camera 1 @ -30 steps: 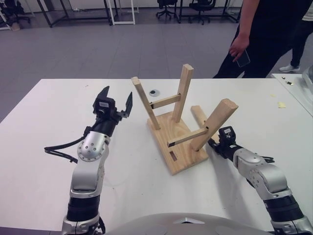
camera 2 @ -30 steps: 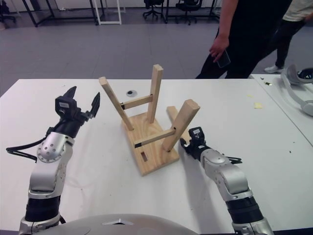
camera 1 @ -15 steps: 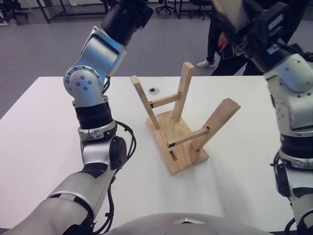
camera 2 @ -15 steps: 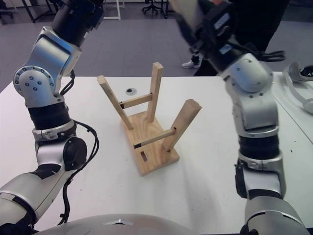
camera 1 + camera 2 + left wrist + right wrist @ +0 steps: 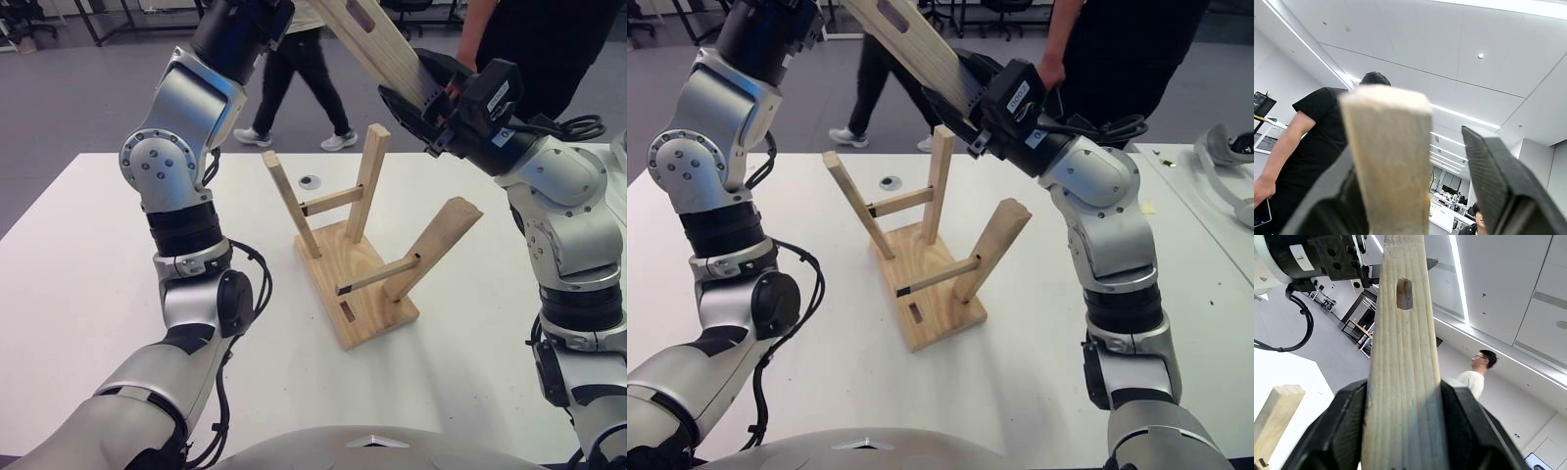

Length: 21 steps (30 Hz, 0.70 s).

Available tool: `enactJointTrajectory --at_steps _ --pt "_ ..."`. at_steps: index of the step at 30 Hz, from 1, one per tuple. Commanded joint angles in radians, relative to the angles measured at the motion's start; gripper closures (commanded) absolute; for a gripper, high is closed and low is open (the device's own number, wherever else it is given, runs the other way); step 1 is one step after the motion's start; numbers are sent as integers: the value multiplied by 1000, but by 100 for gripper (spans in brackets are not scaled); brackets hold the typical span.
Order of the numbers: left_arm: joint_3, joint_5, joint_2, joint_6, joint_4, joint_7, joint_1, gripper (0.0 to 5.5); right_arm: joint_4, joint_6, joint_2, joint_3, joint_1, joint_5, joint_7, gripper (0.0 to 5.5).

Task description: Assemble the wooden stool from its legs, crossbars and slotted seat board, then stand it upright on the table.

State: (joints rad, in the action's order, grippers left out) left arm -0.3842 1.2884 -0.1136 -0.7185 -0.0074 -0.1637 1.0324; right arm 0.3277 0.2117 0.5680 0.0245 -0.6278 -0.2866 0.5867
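Note:
The slotted seat board (image 5: 370, 299) lies flat on the white table (image 5: 88, 255) with three legs (image 5: 367, 183) pointing up, two of them joined by a crossbar, and a second crossbar sticking out from the third with its end free. High above it my right gripper (image 5: 1405, 396) is shut on a fourth, loose leg (image 5: 377, 44), which slants up toward the left. A mortise slot (image 5: 1404, 293) shows in the face of that leg. My left gripper (image 5: 1408, 142) is raised at the leg's upper end, with one finger (image 5: 1337, 196) against the wood and the other finger (image 5: 1488, 171) standing clear of it, so it is open.
A small black disc (image 5: 310, 182) rests on the table just behind the stool. A second table (image 5: 1229, 166) with grey gear stands to the right. Bare tabletop extends left and in front of the stool.
Both arms have risen from the table. The loose leg that lay to the right of the stool is now up in my right gripper, and my left gripper has come to its upper end.

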Motion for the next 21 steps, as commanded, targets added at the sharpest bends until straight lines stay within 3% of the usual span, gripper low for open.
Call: enactJointTrajectory --at_steps 1,5,14,15,21 --pt "4 25 -20 -6 -44 -3 -25 353 -6 8 3 -13 13 0 19 341" --pt "3 30 -27 -1 -62 4 -48 429 -6 20 7 -14 19 -4 38 342" --pt "8 35 -27 14 -89 19 -77 441 1 55 9 -20 31 -8 50 343" --pt "11 28 -25 19 -89 16 -77 441 -6 57 11 -22 30 -10 55 307" --pt "14 25 -25 29 -119 36 -115 447 -9 85 2 -22 35 -1 46 206"
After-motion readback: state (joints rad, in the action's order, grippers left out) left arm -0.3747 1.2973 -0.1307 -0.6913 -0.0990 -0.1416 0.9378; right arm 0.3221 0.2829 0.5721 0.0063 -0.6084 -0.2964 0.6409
